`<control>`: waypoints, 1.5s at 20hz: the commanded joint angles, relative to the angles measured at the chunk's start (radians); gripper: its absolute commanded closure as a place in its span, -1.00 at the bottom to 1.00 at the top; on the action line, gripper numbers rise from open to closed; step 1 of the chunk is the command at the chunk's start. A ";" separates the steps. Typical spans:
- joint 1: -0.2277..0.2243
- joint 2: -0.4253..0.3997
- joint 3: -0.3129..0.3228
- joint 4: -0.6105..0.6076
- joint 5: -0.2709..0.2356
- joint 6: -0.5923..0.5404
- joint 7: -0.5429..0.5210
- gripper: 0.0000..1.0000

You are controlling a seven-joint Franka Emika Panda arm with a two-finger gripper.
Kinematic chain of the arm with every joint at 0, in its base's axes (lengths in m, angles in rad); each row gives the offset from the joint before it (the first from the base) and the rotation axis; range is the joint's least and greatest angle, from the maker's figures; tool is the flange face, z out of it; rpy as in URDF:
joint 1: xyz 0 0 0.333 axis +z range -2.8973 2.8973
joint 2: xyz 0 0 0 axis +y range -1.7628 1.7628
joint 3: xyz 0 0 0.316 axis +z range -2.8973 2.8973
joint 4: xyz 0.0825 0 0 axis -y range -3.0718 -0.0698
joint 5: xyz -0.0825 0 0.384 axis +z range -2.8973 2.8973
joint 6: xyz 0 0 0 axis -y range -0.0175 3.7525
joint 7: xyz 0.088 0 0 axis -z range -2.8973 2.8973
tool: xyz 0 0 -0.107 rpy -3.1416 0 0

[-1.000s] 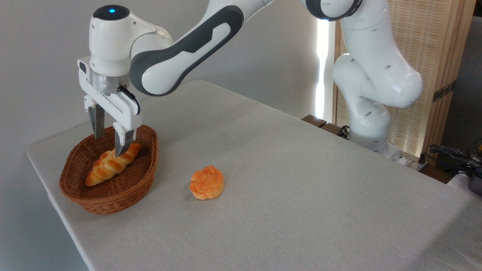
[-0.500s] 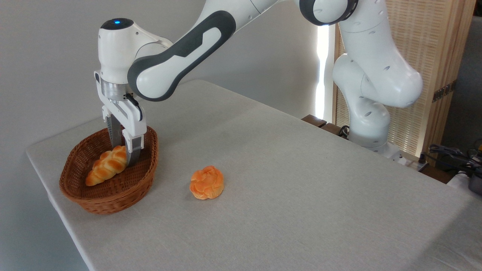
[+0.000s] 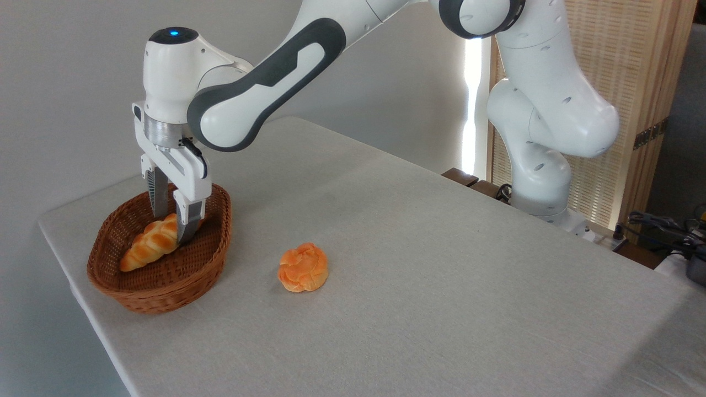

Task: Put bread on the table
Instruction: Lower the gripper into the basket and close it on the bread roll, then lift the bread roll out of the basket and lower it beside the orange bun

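Gripper [image 3: 172, 234] pointing down at a slant into wicker basket [image 3: 160, 292] at far-left of table [image 3: 441, 286]; two fingers [image 3: 186, 220] open astride right-hand end of bread [image 3: 146, 245], not clamped on it. One finger at rear of loaf, other at front, loaf end hidden between them. Bread: braided, golden-brown, extending from gripper toward 8 o'clock, lying inside basket on its woven floor. Basket: brown, oval, near rim toward 6 o'clock of gripper, right-hand rim just beside front finger. White wrist housing with blue light [image 3: 174, 33] directly at 12 o'clock of gripper, grey-and-white arm link running off toward 2 o'clock. Round orange bun [image 3: 303, 267] on bare cloth at roughly 4 o'clock of gripper, well apart from basket. Arm base [image 3: 538, 187] at far table edge, toward 3 o'clock. Slatted wooden screen [image 3: 623, 82] behind base; dark cables [image 3: 662, 226] at extreme right.
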 commanded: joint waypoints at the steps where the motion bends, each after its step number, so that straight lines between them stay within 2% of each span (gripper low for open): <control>1: 0.010 0.013 -0.009 -0.003 0.020 0.049 -0.028 0.13; 12: 0.012 0.011 -0.009 -0.001 0.018 0.048 -0.055 0.12; 17: 0.035 0.004 -0.024 0.002 0.017 0.042 -0.066 0.13; 24: 0.036 -0.001 -0.024 0.007 0.003 0.037 -0.066 0.21; 26: 0.065 -0.012 -0.032 0.013 0.000 0.007 -0.066 0.21; 30: 0.079 -0.033 -0.030 0.088 0.003 -0.173 -0.054 0.18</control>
